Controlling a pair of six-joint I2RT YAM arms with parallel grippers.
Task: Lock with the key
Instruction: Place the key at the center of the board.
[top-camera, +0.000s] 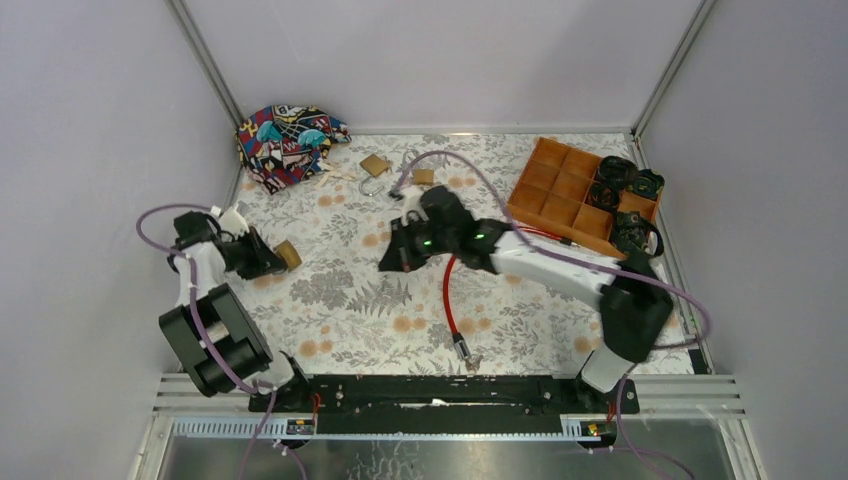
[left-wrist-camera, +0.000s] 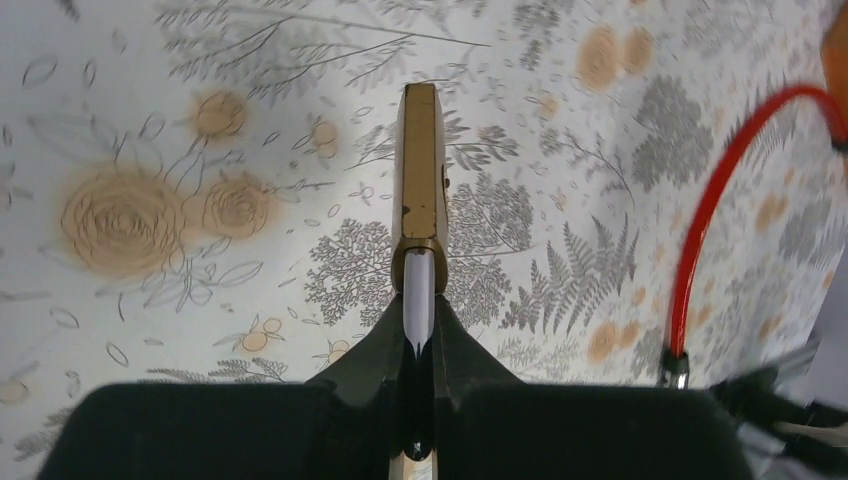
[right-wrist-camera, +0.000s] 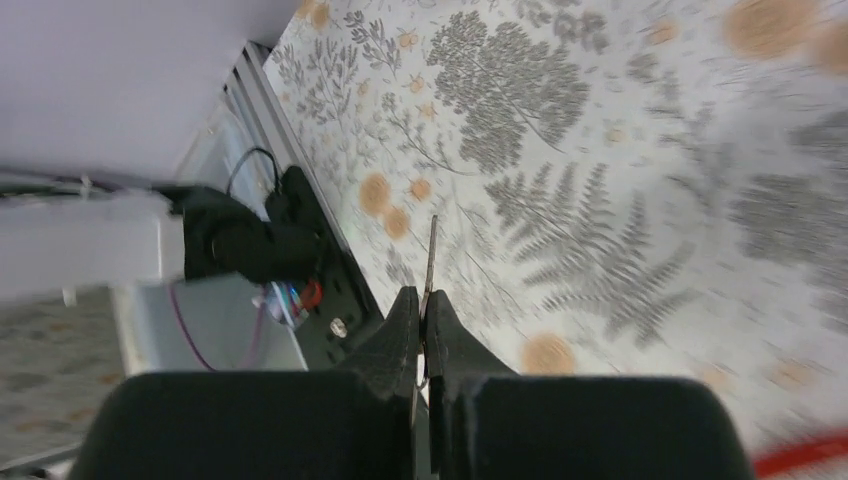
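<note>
The brass padlock (left-wrist-camera: 421, 165) is held up off the flowered tabletop (left-wrist-camera: 150, 120) on the left side. The left gripper (left-wrist-camera: 420, 315) is clamped on its silvery shackle, and the body sticks straight out past the fingertips. From above, the padlock's long axis points across toward the right gripper (top-camera: 393, 260), with a clear stretch of table between them. That gripper's own camera shows what the top view can't: the jaws pinched shut on the key (right-wrist-camera: 431, 255), thin blade edge-on and pointing forward. I can't see the keyhole in any view.
</note>
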